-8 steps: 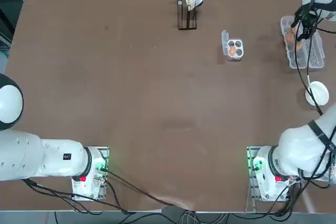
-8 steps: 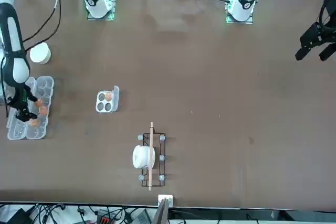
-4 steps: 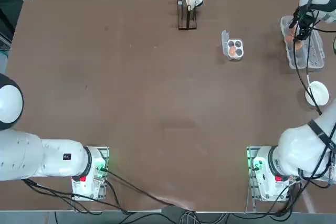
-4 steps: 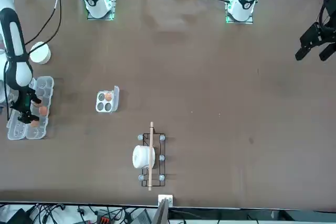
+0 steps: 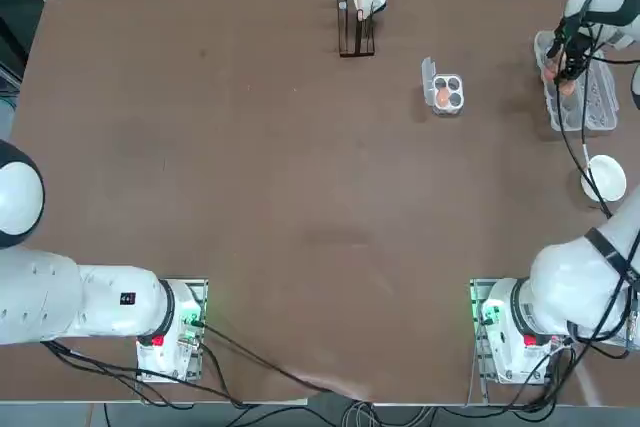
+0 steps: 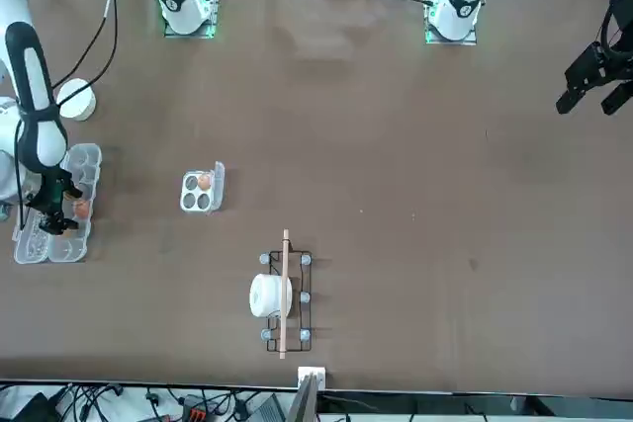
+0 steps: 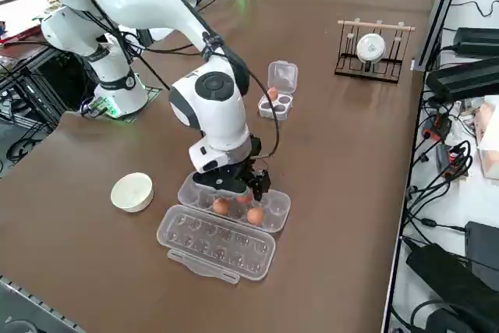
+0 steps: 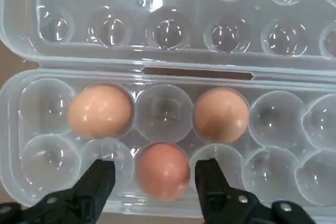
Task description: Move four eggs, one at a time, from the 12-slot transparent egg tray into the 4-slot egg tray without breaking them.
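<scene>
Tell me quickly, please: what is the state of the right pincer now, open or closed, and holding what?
Right pincer: open, holding nothing; its fingers stand either side of one egg in the 12-slot transparent egg tray.

Four eggs [image 8: 163, 170], two trays [image 8: 273, 124], one bowl [image 7: 131, 191].

No readable text, labels, brands or numbers anywhere (small dark mark on the parked arm, lower left of the top view, is illegible).
</scene>
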Robot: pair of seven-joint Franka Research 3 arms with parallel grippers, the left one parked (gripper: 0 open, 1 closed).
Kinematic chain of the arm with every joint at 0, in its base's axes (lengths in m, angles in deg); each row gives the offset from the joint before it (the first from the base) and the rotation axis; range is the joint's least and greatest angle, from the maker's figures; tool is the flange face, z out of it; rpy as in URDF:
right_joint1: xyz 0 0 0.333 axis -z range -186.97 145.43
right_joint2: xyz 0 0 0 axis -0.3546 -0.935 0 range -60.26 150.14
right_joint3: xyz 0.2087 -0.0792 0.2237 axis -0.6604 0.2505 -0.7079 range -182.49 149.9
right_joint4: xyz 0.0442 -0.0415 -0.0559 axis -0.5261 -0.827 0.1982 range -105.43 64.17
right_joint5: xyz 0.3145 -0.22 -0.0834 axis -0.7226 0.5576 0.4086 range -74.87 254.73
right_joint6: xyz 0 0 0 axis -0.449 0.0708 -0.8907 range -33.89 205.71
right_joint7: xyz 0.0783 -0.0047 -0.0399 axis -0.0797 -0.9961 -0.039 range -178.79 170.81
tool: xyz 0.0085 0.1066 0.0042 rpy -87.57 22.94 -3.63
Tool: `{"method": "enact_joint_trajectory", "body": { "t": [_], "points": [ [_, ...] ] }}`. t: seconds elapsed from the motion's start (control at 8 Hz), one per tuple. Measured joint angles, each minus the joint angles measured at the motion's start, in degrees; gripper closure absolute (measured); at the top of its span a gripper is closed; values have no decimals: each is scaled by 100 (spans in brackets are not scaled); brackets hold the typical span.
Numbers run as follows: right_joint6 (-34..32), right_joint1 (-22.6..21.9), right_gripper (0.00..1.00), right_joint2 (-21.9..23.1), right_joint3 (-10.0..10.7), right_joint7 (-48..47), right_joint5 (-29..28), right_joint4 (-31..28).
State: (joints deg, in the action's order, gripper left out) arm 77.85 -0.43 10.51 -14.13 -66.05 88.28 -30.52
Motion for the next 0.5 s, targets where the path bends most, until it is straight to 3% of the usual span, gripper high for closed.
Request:
{"method": "enact_joint_trajectory", "body": {
  "t": [0.5],
  "points": [
    [1, 8, 11, -49, 2, -10, -6, 0]
  ]
}}
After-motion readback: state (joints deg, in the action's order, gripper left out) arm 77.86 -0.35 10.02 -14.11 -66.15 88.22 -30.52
